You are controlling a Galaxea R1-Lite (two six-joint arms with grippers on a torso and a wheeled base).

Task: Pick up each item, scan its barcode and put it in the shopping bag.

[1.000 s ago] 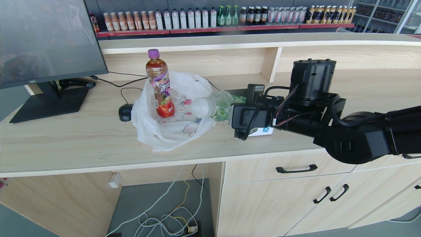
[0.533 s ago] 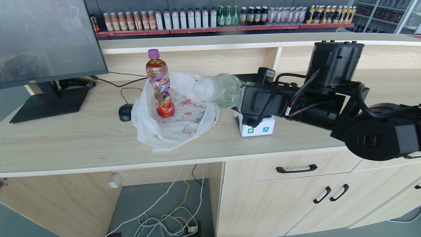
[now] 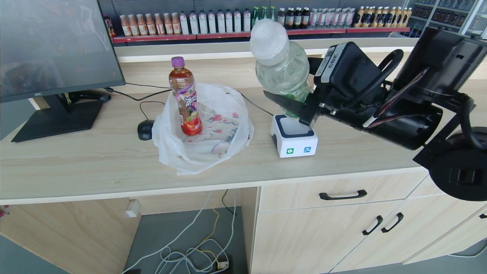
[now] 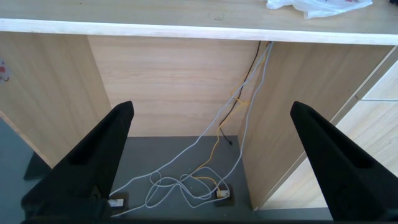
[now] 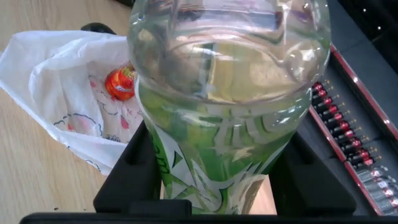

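Two icons (image 3: 290, 151), green and blue, mark the white scanner box (image 3: 293, 131); print on the purple-capped bottle (image 3: 185, 99) is illegible.

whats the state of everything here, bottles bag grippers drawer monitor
clear bottle: capped, tilted, held over the scanner
right gripper: fingers shut on the clear bottle
left gripper: fingers open, holding nothing
tea bottle: capped, upright in the shopping bag
shopping bag: open, on the counter
monitor: screen dark
drawer: shut
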